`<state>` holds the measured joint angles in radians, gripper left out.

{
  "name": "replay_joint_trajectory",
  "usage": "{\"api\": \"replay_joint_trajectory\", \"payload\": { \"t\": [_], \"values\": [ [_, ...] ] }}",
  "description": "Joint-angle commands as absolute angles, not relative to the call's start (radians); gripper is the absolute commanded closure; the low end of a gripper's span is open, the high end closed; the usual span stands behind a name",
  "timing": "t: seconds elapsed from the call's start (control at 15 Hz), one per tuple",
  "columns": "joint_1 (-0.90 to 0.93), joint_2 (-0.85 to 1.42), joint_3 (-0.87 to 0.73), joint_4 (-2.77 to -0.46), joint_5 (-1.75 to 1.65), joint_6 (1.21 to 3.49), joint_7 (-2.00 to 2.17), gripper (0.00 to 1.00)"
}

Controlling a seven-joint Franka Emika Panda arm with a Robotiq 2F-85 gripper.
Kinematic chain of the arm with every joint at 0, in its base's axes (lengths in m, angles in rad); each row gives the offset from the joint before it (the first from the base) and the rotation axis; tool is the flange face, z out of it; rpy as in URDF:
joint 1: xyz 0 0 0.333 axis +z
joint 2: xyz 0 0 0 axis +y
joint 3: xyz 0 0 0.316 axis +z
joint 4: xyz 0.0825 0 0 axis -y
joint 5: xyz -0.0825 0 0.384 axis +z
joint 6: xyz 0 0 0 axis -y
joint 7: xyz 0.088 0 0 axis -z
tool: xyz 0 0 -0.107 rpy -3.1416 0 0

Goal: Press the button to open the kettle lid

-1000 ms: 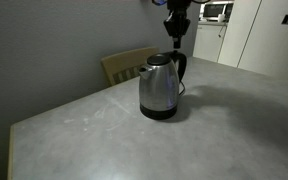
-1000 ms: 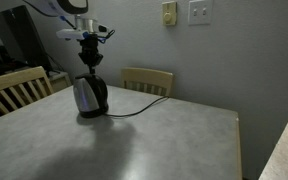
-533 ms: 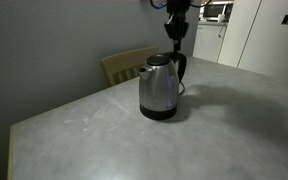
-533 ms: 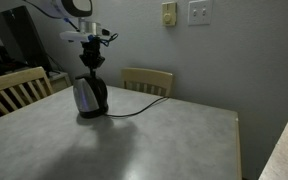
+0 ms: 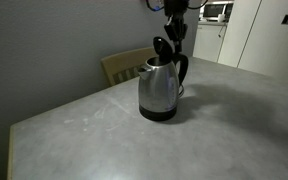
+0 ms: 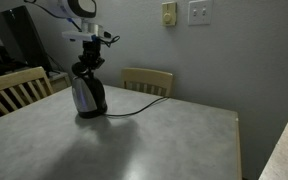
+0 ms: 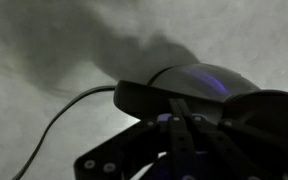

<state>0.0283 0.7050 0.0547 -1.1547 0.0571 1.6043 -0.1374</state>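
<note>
The steel kettle (image 5: 159, 92) stands on its black base on the table, seen in both exterior views (image 6: 89, 97). The kettle lid (image 5: 161, 46) stands tilted up, open, above the neck; it also shows in an exterior view (image 6: 80, 69). My gripper (image 5: 177, 38) points down, its fingers together, at the top of the black handle (image 5: 183, 68), right behind the raised lid (image 6: 92, 62). In the wrist view the fingers (image 7: 184, 125) lie close together against the handle top (image 7: 144, 98), with the kettle body (image 7: 199, 78) beyond.
The kettle's black cord (image 6: 134, 108) runs across the grey table (image 5: 224, 130) toward the wall. Wooden chairs stand at the table's edges (image 5: 124, 65) (image 6: 147, 80) (image 6: 14, 90). Wall switches (image 6: 199, 12) are behind.
The kettle lid, flat before, has sprung up and stands open. My gripper has come down slightly onto the handle top.
</note>
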Motion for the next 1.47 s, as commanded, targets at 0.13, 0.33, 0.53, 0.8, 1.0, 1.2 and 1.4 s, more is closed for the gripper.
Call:
{"api": "replay_joint_trajectory", "payload": {
  "t": [0.13,0.33,0.53,0.8,1.0,1.2,1.4],
  "values": [
    [0.037,0.794,0.062,-1.058,0.051,1.537,-0.145,1.00],
    [0.048,0.757,0.059,-1.078,0.033,1.558,-0.144,1.00],
    [0.067,0.722,0.055,-1.102,0.009,1.579,-0.138,1.00],
    [0.095,0.702,0.046,-1.110,-0.022,1.604,-0.131,1.00],
    [0.110,0.686,0.039,-1.116,-0.053,1.622,-0.121,1.00],
    [0.118,0.669,0.035,-1.118,-0.082,1.636,-0.112,1.00],
    [0.120,0.656,0.036,-1.115,-0.101,1.636,-0.108,1.00]
  ]
}}
